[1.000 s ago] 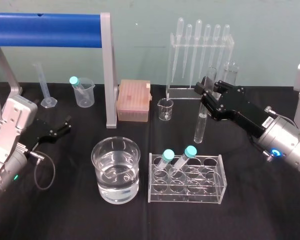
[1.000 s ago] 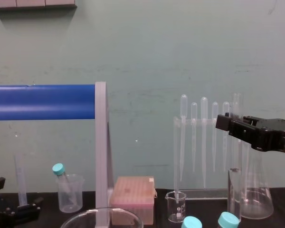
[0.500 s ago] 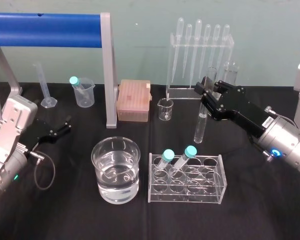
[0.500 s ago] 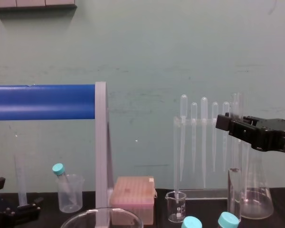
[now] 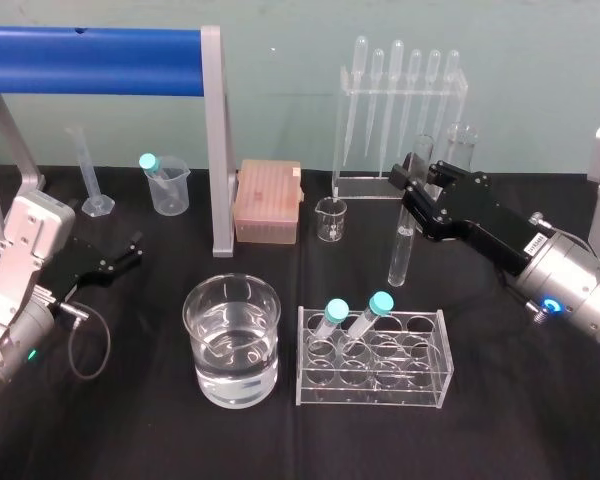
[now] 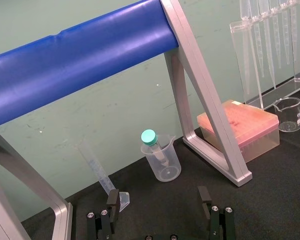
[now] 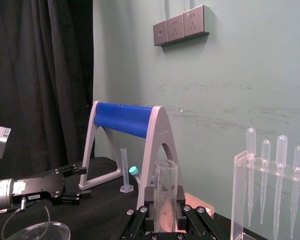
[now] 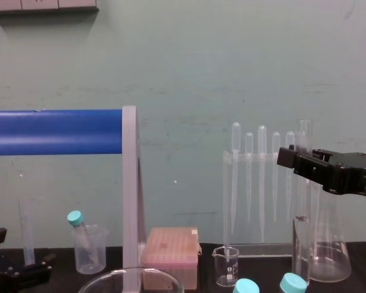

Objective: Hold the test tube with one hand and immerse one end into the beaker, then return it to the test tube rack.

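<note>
One pipette stand with six pipettes stands at the back, one beaker in front, and one test tube hangs upright before the stand, seemingly off the table, pinched by the right gripper, its open rim plain in the right wrist view, while the left gripper idles spread at far left.

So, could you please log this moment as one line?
right gripper: shut on test tube, upright | left gripper: open, parked | beaker: not reached
</note>
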`<state>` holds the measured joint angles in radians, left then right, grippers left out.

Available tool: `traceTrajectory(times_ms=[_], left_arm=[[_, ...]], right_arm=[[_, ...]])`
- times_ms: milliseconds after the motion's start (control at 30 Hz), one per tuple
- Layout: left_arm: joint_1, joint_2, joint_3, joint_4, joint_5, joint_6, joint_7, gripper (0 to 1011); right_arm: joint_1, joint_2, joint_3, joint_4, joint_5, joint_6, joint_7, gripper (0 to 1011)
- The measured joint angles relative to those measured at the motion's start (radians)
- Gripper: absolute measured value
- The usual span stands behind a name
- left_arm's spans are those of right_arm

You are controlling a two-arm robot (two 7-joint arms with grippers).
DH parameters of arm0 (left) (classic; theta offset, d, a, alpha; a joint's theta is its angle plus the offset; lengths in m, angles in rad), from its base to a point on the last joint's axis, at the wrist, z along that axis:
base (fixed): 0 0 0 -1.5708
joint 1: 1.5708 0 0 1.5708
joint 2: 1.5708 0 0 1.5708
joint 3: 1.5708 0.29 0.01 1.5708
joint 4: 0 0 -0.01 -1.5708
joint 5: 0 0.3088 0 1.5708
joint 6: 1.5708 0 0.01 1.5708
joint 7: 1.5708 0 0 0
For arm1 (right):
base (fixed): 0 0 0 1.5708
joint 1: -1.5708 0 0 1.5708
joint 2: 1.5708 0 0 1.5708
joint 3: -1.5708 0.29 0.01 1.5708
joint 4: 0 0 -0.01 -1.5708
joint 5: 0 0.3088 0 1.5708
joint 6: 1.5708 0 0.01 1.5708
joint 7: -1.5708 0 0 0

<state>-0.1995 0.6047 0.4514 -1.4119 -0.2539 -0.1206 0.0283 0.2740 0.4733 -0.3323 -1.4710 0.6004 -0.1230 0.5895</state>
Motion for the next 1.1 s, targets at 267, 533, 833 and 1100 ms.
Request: traceTrajectory(times_ms=[267,533,833,1100], left_arm=[[0.000,0.000,0.000,0.000,0.000,0.000,0.000,1000],[0.000,0.000,0.000,0.000,0.000,0.000,0.000,1000],[0.000,0.000,0.000,0.000,0.000,0.000,0.000,1000],[0.000,0.000,0.000,0.000,0.000,0.000,0.000,1000]], right_arm=[[0.000,0.000,0.000,0.000,0.000,0.000,0.000,234],[0.000,0.000,0.000,0.000,0.000,0.000,0.000,233],[0.000,0.000,0.000,0.000,0.000,0.000,0.000,233],[0.001,0.003,-0.003,-0.001,-0.001,-0.001,0.000,233]])
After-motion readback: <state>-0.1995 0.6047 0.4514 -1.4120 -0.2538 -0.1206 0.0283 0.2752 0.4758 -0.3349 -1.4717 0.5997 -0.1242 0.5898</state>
